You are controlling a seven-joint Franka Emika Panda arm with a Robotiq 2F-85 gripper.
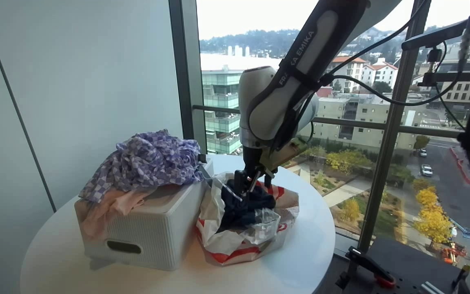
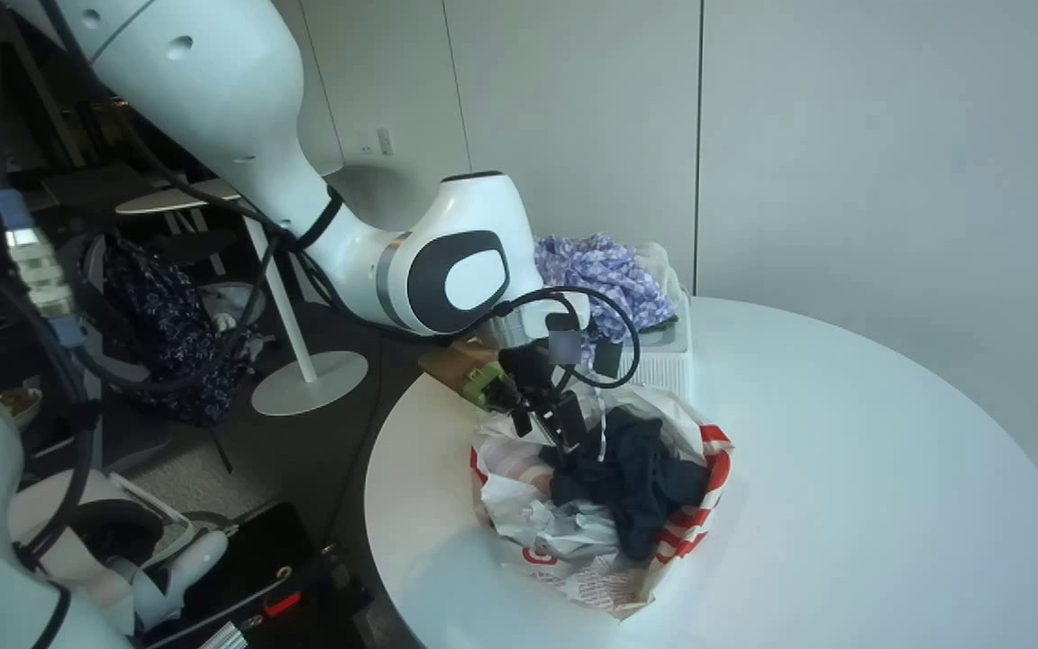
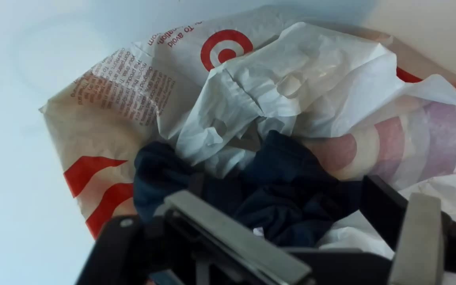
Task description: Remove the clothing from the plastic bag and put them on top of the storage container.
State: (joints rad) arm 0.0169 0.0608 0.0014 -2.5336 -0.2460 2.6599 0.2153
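The white plastic bag (image 1: 245, 250) with red print lies open on the table, also in the other views (image 2: 546, 527) (image 3: 113, 107). Dark navy clothing (image 1: 231, 212) is bunched inside it, also seen in the wrist view (image 3: 287, 166) and an exterior view (image 2: 641, 478). The white storage container (image 1: 184, 228) stands beside the bag. A purple checkered cloth (image 1: 153, 159) and a peach cloth (image 1: 114, 206) lie on its top. My gripper (image 1: 254, 187) points down into the bag mouth with fingers apart (image 3: 289, 194), over the navy clothing. Any contact between fingertips and cloth is unclear.
The round white table (image 2: 870, 469) carries the bag and container. A wall (image 1: 96, 73) stands behind the container, and a window frame (image 1: 188, 81) is close by. The bag's raised rim surrounds the gripper. Cables (image 2: 614, 315) loop around the wrist.
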